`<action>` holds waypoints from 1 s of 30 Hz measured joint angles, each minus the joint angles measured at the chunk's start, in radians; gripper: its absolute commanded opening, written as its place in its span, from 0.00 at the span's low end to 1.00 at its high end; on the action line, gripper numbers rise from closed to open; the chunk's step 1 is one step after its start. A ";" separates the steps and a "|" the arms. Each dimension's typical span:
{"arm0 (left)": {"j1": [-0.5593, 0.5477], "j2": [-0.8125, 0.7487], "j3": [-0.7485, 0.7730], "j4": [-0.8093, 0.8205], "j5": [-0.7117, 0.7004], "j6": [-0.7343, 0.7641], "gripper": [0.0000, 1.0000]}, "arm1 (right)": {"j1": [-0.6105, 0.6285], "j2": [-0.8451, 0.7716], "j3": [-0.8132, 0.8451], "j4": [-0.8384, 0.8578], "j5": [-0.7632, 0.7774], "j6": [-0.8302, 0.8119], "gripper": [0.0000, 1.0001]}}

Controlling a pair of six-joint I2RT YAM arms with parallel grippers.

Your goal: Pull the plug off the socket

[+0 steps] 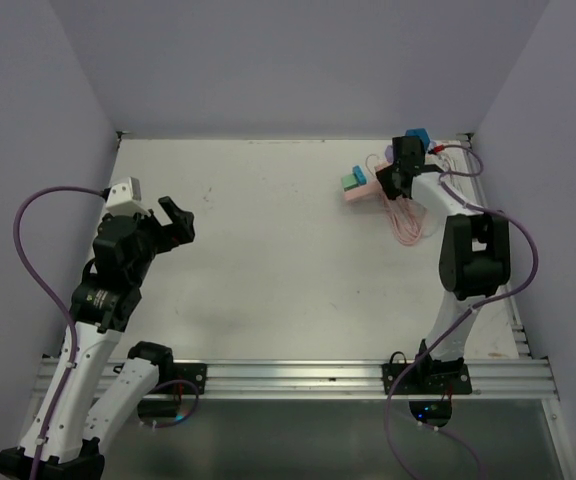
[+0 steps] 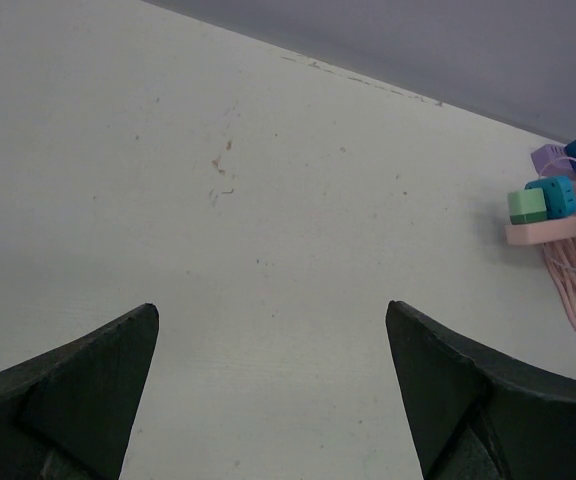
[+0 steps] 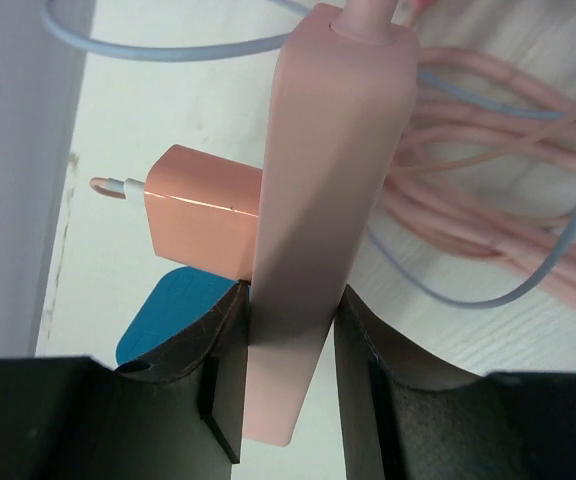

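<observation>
Socket strip (image 3: 313,200), pink: far right corner of table (image 1: 268,250), beside coiled pink cable (image 3: 488,200); pinched edge-on between fingers of right gripper (image 3: 290,310). Orange plug (image 3: 203,210): set against strip's face, blue plug (image 3: 173,310) just beside it. Left gripper (image 2: 271,310): spread wide over tabletop, well apart from strip.

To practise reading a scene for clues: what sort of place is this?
Probably a robot lab test cell: a white table boxed in by plain walls, a left arm and a right arm bolted to a metal rail at its near edge, and a pink power strip with coloured plugs.
</observation>
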 measured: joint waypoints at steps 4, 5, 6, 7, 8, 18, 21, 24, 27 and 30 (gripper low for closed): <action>0.000 -0.002 0.000 0.001 0.004 0.000 1.00 | 0.048 -0.060 0.017 0.013 -0.101 -0.130 0.00; 0.000 -0.003 0.000 0.002 0.004 0.000 1.00 | 0.067 -0.071 0.030 0.013 -0.129 -0.170 0.00; 0.000 -0.004 0.000 0.003 0.004 0.001 1.00 | 0.090 -0.078 0.047 0.013 -0.164 -0.205 0.00; 0.000 -0.005 0.000 0.005 0.004 0.001 1.00 | 0.116 -0.084 0.067 0.013 -0.198 -0.241 0.00; 0.000 -0.005 0.000 0.006 0.004 0.001 1.00 | 0.145 -0.087 0.089 0.013 -0.230 -0.281 0.00; 0.000 -0.021 0.000 0.004 0.010 0.002 1.00 | 0.551 -0.109 0.132 0.016 -0.468 -0.611 0.00; 0.000 -0.028 0.000 0.002 0.024 0.003 1.00 | 0.599 -0.150 -0.006 0.038 -0.521 -0.650 0.00; 0.000 -0.037 0.000 -0.001 0.051 0.003 1.00 | 0.578 -0.196 -0.167 0.051 -0.519 -0.689 0.00; 0.000 -0.042 0.000 0.000 0.087 0.003 1.00 | 0.551 -0.226 -0.282 0.069 -0.512 -0.709 0.00; 0.000 -0.042 -0.011 0.007 0.138 0.003 1.00 | 0.544 -0.261 -0.372 0.104 -0.503 -0.701 0.00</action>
